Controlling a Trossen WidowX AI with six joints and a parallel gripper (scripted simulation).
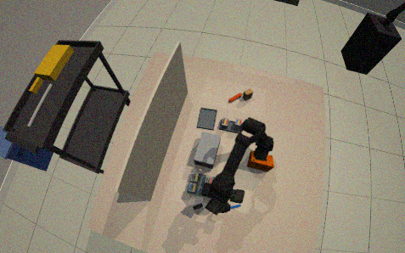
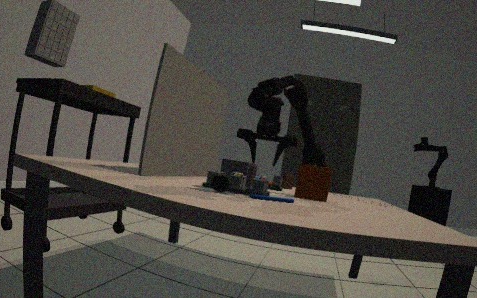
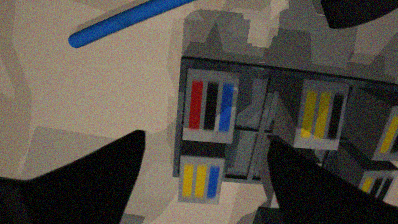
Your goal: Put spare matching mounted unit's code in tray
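The mounted unit (image 1: 209, 145) (image 2: 238, 165) is a grey box on the table; its back and code are hidden. The tray (image 1: 207, 119) is flat, grey and empty. In the wrist view the rack (image 3: 245, 150) holds several spares. One spare (image 3: 210, 136) has red, black and blue bars; below it a spare (image 3: 199, 199) has yellow, yellow and blue; to the right a spare (image 3: 317, 142) has yellow, yellow and black. Others at the right edge are partly cut off. My gripper (image 3: 207, 144) (image 2: 264, 163) is open and empty, pointing down above the rack, around the red-black-blue spare's column.
A blue pen (image 1: 235, 206) (image 2: 272, 199) (image 3: 125, 23) lies beside the rack. A small black object (image 1: 198, 206) lies near it. A second holder (image 1: 231, 126) with labelled units stands beside the tray. A tall panel (image 1: 158, 127) (image 2: 179, 120) stands left. A red-orange stick (image 1: 235, 98) and brown block (image 1: 248, 94) lie farther back.
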